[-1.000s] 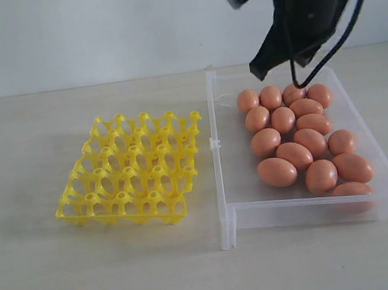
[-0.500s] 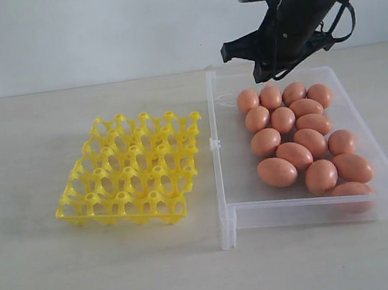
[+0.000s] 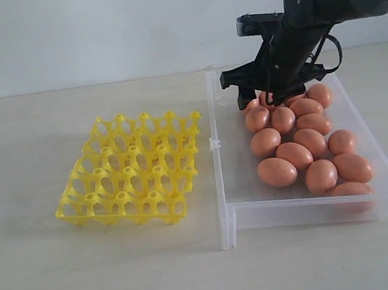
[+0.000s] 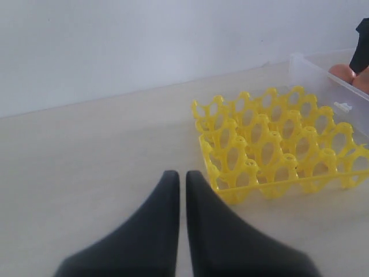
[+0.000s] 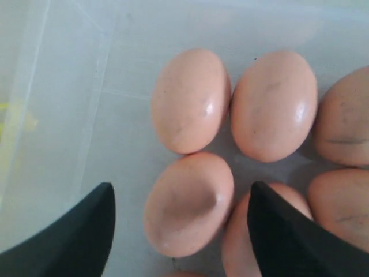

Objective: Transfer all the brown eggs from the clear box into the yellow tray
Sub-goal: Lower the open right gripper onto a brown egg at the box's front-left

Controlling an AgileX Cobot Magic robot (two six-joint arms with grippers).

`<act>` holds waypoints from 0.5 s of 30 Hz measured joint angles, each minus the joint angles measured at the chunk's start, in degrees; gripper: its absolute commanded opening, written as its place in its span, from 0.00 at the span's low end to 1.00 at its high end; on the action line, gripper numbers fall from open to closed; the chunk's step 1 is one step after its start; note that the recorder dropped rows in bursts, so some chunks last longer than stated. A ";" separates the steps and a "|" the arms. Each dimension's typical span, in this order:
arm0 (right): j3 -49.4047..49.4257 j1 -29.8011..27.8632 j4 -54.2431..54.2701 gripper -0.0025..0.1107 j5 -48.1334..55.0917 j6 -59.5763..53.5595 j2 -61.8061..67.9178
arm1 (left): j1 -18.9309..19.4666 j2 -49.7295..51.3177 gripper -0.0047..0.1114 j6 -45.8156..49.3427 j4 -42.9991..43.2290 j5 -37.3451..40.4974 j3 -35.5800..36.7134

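Pale bench [image 3: 126, 282] carries an empty bright yellow lattice tray [image 3: 133, 171] beside a shallow clear plastic box [image 3: 238, 178] holding the smooth orange-brown eggs [image 3: 294, 153]. Right tool [image 3: 259, 99], released wide, straddles one egg [image 5: 189, 205] directly below, its long axis crosswise to the jaws.

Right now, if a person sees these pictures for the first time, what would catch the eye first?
The cluster of brown eggs in the clear box, on the right of the exterior view, stands out first. Next comes the bright yellow tray to the left of the box, with every cup empty. The right gripper is open, low over the eggs at the box's far left corner.
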 measured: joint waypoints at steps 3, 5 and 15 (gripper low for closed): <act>0.03 0.00 0.27 0.55 -0.35 0.00 0.61 | 0.00 0.00 0.07 0.00 0.00 0.00 0.00; 0.03 0.00 0.42 0.55 -0.35 0.10 1.18 | 0.00 0.00 0.07 0.00 0.00 0.00 0.00; -0.02 0.00 0.42 0.55 -0.07 0.10 4.28 | 0.00 0.00 0.07 0.00 0.00 0.00 0.00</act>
